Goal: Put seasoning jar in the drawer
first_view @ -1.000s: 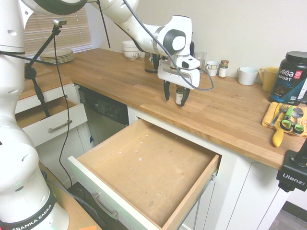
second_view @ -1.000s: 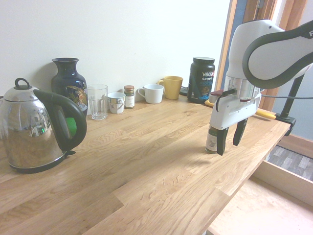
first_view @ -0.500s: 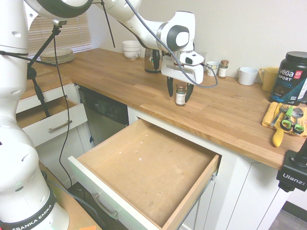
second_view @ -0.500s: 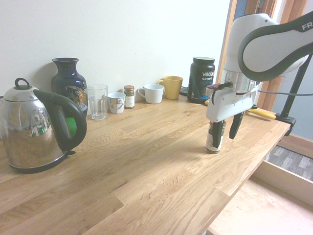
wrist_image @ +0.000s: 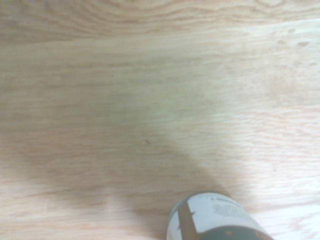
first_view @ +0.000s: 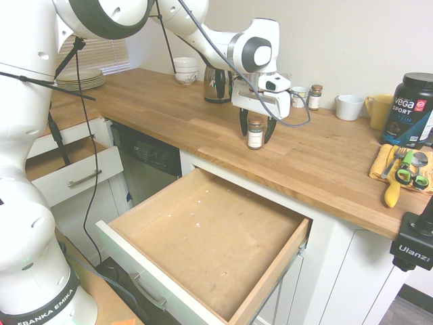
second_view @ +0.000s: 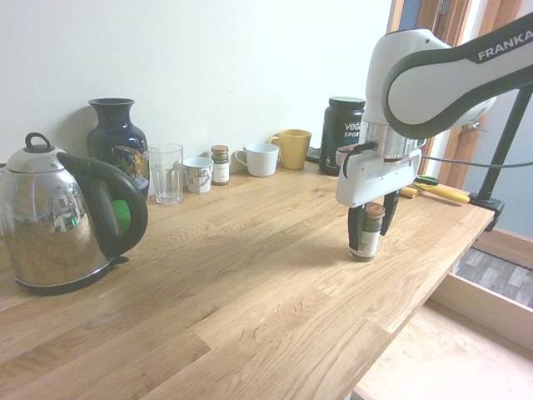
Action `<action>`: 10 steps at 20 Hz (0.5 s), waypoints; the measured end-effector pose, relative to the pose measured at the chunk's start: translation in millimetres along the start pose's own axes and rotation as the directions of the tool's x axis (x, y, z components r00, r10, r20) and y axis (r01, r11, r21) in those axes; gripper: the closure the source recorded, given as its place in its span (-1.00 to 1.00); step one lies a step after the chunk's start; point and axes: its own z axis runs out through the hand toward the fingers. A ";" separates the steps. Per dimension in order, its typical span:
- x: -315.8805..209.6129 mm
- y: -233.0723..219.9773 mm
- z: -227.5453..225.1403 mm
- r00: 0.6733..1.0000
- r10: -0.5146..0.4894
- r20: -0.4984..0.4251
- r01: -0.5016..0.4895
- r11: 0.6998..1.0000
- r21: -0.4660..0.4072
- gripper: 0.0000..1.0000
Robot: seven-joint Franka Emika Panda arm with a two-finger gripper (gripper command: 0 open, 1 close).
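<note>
Seasoning jar [first_view: 255, 134]: small glass jar, brown lid, white label, dark contents. Stands upright on the wooden worktop [first_view: 325, 162], near its front edge, above the back of the open drawer. Also seen in the second exterior view [second_view: 366, 234] and, in part and blurred, at the lower edge of the wrist view [wrist_image: 215, 220].

Gripper [first_view: 256, 128]: white, pointing straight down over the jar. Fingers [second_view: 356, 229] spread wide, one on each side of the jar, reaching down to about label height; jar base rests on the wood. Whether the fingers touch the glass cannot be told.

Drawer [first_view: 270, 271]: large, pulled fully out below the worktop; light brown wooden bottom, white front, metal bar handle [first_view: 149, 292].

Smaller drawer [first_view: 74, 177]: white front, partly open, to the side of the large one.

Along the wall, seen in the second exterior view: steel kettle [second_view: 50, 225], dark blue vase [second_view: 117, 137], clear glass [second_view: 166, 172], small patterned cup [second_view: 198, 174], second small spice jar [second_view: 220, 164], white mug [second_view: 261, 158], yellow mug [second_view: 292, 148], black tub [second_view: 342, 133]. All well apart from the seasoning jar.
</note>
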 end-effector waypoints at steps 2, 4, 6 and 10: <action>0.7 -1.0 3.0 1.000 0.000 0.002 0.000 1.000 -0.003 1.00; 1.0 -1.5 5.8 1.000 0.000 0.004 0.000 1.000 -0.006 1.00; 1.1 -1.7 8.3 1.000 0.000 0.006 0.000 1.000 -0.008 1.00; 1.1 -1.8 11.1 1.000 0.000 0.009 0.001 1.000 -0.012 1.00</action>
